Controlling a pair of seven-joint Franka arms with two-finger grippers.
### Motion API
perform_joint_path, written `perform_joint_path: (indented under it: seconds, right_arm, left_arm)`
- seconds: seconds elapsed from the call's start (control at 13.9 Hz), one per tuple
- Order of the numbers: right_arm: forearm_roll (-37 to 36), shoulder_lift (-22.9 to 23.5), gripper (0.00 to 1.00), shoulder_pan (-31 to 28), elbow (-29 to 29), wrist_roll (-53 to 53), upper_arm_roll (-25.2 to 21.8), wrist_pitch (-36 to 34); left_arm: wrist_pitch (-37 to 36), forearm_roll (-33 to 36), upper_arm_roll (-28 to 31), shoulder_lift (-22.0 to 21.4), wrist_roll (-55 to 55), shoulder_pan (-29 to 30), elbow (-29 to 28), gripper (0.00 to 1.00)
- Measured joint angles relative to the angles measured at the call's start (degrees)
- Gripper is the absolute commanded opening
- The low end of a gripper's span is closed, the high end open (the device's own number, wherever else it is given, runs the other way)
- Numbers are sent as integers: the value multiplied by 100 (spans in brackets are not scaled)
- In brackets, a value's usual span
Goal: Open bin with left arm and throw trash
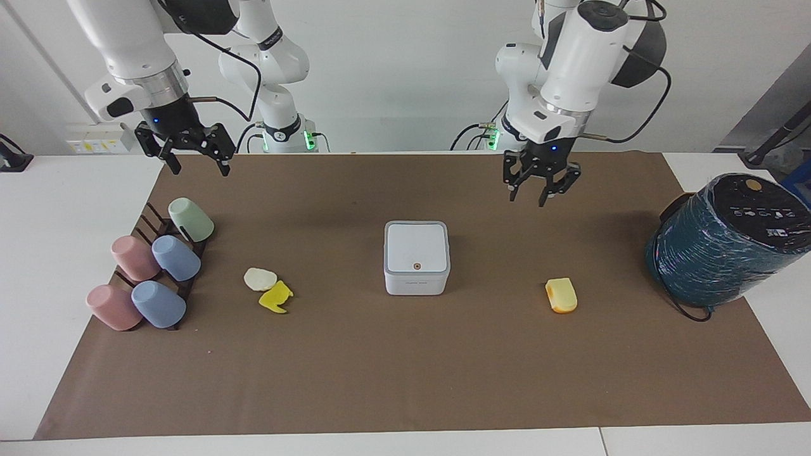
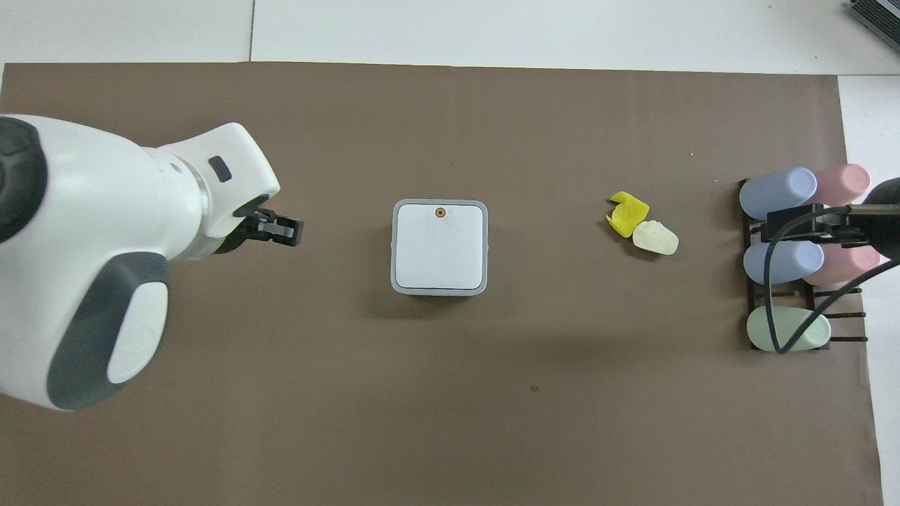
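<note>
The white bin (image 1: 417, 256) stands in the middle of the brown mat with its lid shut; it also shows in the overhead view (image 2: 439, 246). The cream piece (image 1: 260, 278) (image 2: 655, 237) and the bright yellow piece (image 1: 275, 297) (image 2: 628, 213) lie touching, toward the right arm's end. The yellow-orange block (image 1: 561, 295) lies toward the left arm's end; my left arm hides it in the overhead view. My left gripper (image 1: 538, 195) (image 2: 280, 229) is open and empty in the air over the mat beside the bin. My right gripper (image 1: 197, 164) (image 2: 808, 226) is open and empty, waiting over the cup rack.
A big teal wrapped cylinder (image 1: 722, 247) stands at the left arm's end of the table. A dark rack with pink, blue and green cups (image 1: 152, 272) (image 2: 794, 260) sits at the right arm's end. The brown mat (image 1: 405, 367) covers most of the table.
</note>
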Motion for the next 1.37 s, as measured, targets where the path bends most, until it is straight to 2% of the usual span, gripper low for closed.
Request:
perform_joint_path:
  seconds: [0.07, 0.14, 0.29, 0.57, 1.01, 1.29, 1.37]
  right_arm:
    - [61, 15, 100, -45, -277, -123, -1, 479]
    - [89, 56, 100, -71, -590, -191, -10, 964]
    - [96, 307, 100, -63, -1000, -208, -5, 1663]
    - [97, 994, 100, 33, -1300, -216, 26, 2524]
    - [100, 1783, 100, 37, -1886, -1117, 40, 3758]
    - [173, 2079, 100, 37, -1934, -1347, 49, 3911]
    - [337, 2100, 83, 37, -1939, -1467, 59, 3911]
  left_arm:
    - [294, 0, -2, 62, -160, -180, -135, 6]
    - [591, 0, -2, 178, -362, -323, -221, 0]
    - [1312, 0, -4, 509, -966, -522, -278, 0]
    - [2531, -41, -31, 1089, -1261, -714, -272, 0]
    - [3116, -56, -55, 1573, -1339, -1059, -271, 0]
    - [3347, -56, -45, 1845, -1351, -1212, -240, 0]
    - [3344, -56, -43, 1845, -1352, -1224, -235, 0]
